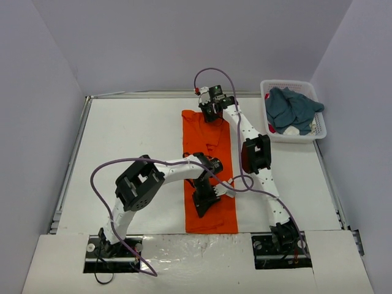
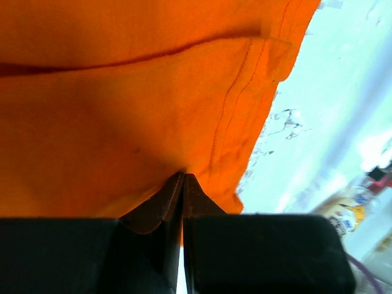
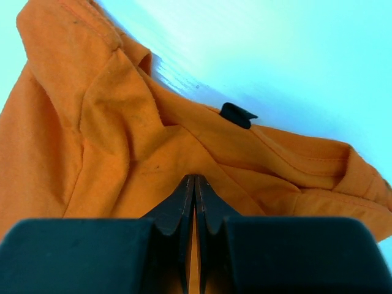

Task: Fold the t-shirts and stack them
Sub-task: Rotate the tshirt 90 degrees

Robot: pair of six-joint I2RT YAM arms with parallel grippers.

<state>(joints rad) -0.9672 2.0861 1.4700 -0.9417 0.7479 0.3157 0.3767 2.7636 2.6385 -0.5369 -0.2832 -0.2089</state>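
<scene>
Top view: the orange t-shirt lies as a long strip, its axis running twelve to six. The right gripper sits at its twelve-o'clock end, and the left gripper is nearer six.

Left wrist: the jaws are pressed together, apparently just touching the cloth at twelve.

Right wrist: the same, resting on cloth at twelve.

The spread t-shirt lies on the table, running 12 to 6 o'clock. At 2 o'clock stands the basket, a bundled t-shirt in it. The left gripper rests on the spread t-shirt's 6 o'clock half, the right gripper on its 12 o'clock end
</scene>
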